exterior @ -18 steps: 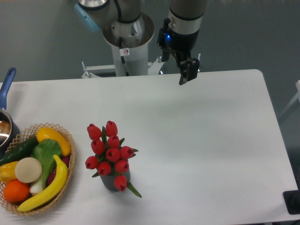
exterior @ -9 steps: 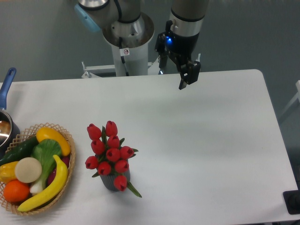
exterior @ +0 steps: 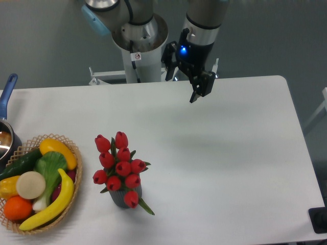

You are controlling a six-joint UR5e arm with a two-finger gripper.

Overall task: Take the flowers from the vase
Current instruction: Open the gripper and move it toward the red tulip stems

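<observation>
Flowers [exterior: 118,163] in vase [exterior: 121,198], basket [exterior: 71,179] holding produce [exterior: 38,184]

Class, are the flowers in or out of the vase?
In: the flowers stand upright in the vase, with the hand far off.

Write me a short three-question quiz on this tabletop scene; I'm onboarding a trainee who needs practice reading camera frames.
1. True or false: the flowers are already out of the vase.
2. Multiple choice: where is the gripper? A) clamped on the flowers B) above the far side of the table, away from the flowers C) inside the wicker basket
3. Fill in: the yellow banana lies in the ____.

Key: 1. False, the stems sit in the vase. 2. B. 3. Wicker basket, left of the vase.
</observation>
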